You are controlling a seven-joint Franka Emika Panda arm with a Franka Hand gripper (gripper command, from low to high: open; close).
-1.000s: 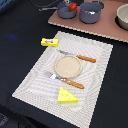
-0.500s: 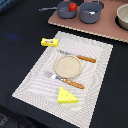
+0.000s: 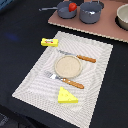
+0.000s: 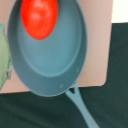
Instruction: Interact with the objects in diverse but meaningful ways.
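Toy kitchen items sitting spread out, gripper out of sight

Yellow block (image 3: 49, 42) and cheese wedge (image 3: 66, 96) are lying on the placemat (image 3: 30, 80); the tomato (image 3: 72, 7) is already resting in the frying pan (image 3: 64, 11), beside the grey pot (image 3: 92, 12). Claw state: cannot tell.

Dark table, two mats

A black table (image 3: 20, 45) carries a striped placemat (image 3: 95, 65) near the middle and a tan board (image 3: 107, 27) at the far edge, the two nearly touching.
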